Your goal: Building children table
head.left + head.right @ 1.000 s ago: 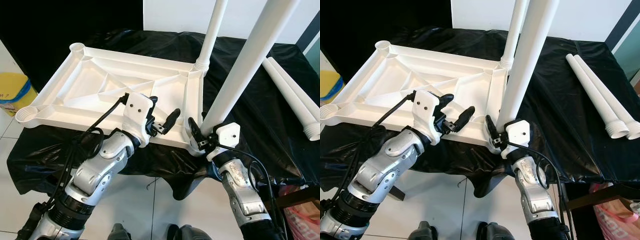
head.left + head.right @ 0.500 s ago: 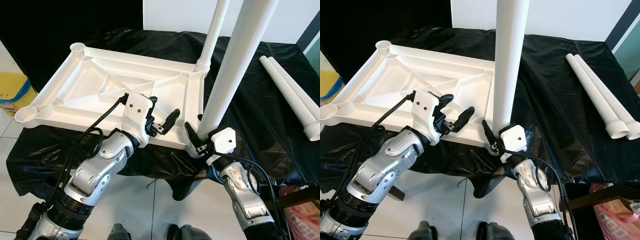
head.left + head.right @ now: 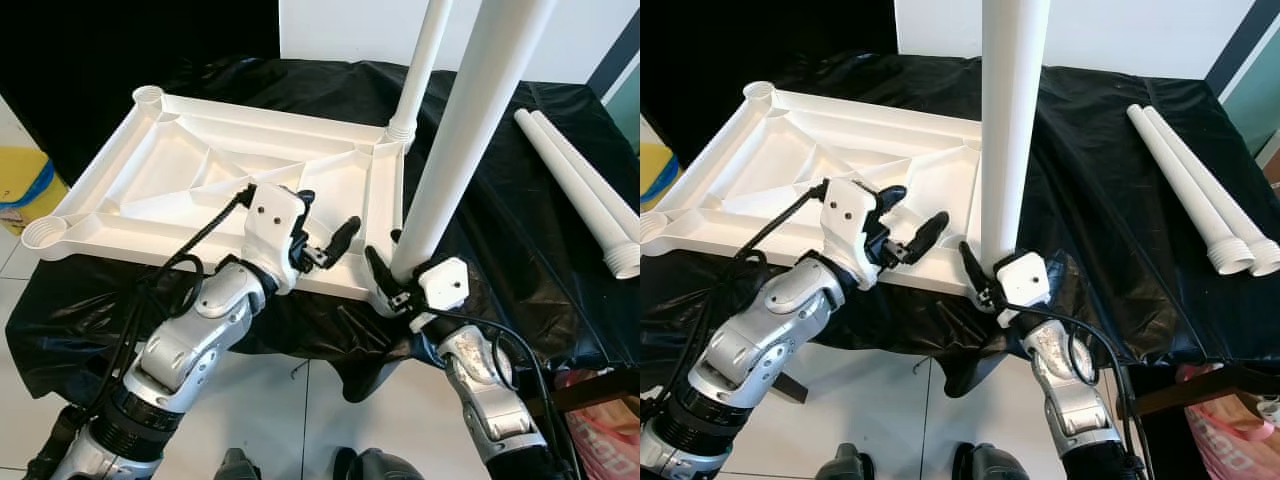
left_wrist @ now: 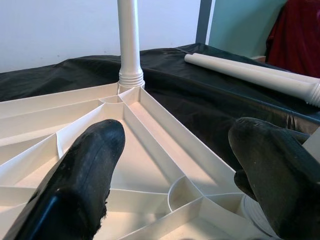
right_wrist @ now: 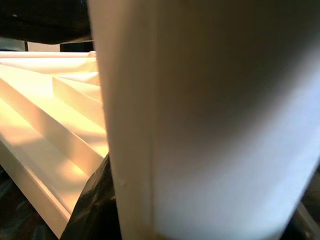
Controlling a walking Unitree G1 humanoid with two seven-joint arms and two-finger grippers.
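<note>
Gripping white table leg [image 3: 462, 130] in right jaws, upturned tabletop [image 3: 200, 170] alongside

Left arm: silver, bent at the elbow, extended forward toward 1 o'clock. Left gripper [image 3: 325, 232]: two black fingers [image 4: 85, 175] spread apart, nothing between them. Right arm: raised from the 5 o'clock corner, wrist angled toward 11 o'clock. Right gripper [image 3: 393, 285]: fingers closed around an upright white tube, held near its lower end.

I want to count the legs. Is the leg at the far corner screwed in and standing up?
Standing up, yes. The far leg rises straight from the tabletop's corner socket, its threaded collar sitting on the rim. How tightly it is screwed, cannot tell.
</note>
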